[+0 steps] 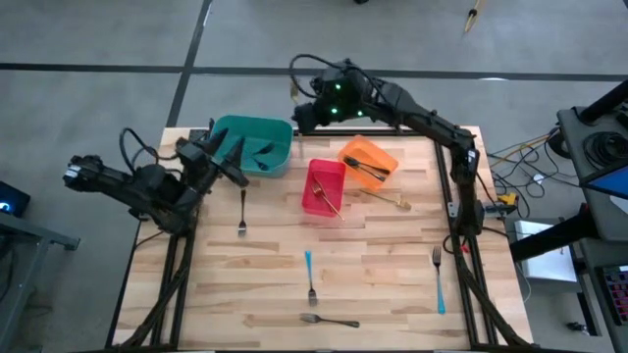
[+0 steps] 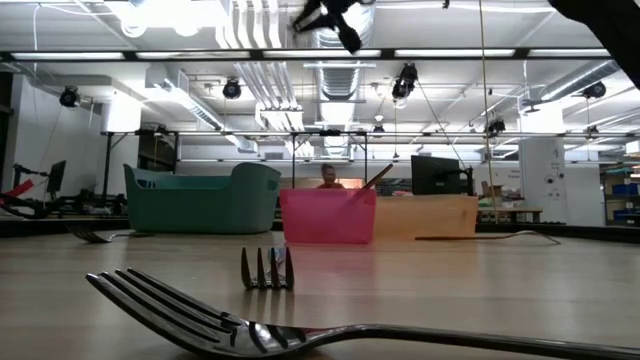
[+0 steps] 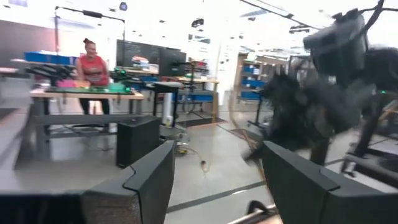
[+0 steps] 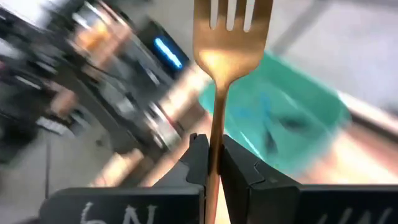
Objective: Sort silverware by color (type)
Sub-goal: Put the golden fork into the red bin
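Right now the right gripper (image 4: 214, 163) is pinched tight on the handle of a gold fork (image 4: 229, 56), tines up, and in the high view it hangs over the far edge of the table, between the teal bin (image 1: 277, 132) and the orange bin (image 1: 355, 149). Holding the handle low leaves the head free, which I'd guess is meant to let the fork drop cleanly into whichever bin takes gold; a gold piece already leans out of the red bin (image 1: 312, 198), so that looks the likely home. The left gripper (image 3: 214, 180) sits at the teal bin's near-left rim with its fingers spread apart and nothing between them, as if it has no load; dark pieces lie in that bin. Loose on the table (image 1: 392, 284) are a dark-handled fork (image 1: 242, 213) near the left arm, a blue-handled fork (image 1: 310, 275) in the middle, a silver fork (image 1: 329, 319) close to the front edge, another blue-handled fork (image 1: 438, 279) by the right edge, and a gold fork (image 1: 385, 198) just beside the orange bin. The three bins crowd the far side, so the right arm has little room among them, while the front half of the table is roomy.
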Available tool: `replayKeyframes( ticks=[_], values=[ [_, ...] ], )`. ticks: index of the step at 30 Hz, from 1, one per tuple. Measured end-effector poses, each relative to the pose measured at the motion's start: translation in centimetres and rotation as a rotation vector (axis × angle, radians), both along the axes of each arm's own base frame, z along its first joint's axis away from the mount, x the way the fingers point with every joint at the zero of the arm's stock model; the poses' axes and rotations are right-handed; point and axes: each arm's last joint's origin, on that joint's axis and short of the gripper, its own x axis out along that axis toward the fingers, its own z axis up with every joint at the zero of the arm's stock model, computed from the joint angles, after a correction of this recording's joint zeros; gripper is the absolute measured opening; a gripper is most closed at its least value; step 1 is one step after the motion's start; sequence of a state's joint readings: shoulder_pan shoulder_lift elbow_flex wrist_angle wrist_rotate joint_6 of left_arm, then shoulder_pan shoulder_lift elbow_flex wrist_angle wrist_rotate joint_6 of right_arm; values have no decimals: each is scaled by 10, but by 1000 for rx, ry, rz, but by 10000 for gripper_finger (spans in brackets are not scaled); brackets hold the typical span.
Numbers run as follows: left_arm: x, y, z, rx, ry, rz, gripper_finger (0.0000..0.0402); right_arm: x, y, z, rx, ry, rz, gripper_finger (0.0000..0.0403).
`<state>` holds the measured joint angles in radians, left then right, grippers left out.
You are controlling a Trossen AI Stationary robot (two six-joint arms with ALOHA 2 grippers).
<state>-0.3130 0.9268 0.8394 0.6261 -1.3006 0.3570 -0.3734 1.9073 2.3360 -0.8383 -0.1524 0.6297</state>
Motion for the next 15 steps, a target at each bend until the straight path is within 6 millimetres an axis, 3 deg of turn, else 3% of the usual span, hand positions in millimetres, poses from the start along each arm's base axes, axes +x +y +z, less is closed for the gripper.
replayKeyframes(
  ticks=[5, 9, 15],
  values=[
    [-15, 11, 4, 9, 27, 37, 216, -13, -16, -33, 244, 242, 7, 13],
    [-23, 17, 5, 17, 56, 62, 210, -11, -14, -57, 422, 384, 54, 13],
    [-31, 25, 4, 31, 104, 100, 208, -2, -13, -81, 502, 477, 73, 13]
  ],
)
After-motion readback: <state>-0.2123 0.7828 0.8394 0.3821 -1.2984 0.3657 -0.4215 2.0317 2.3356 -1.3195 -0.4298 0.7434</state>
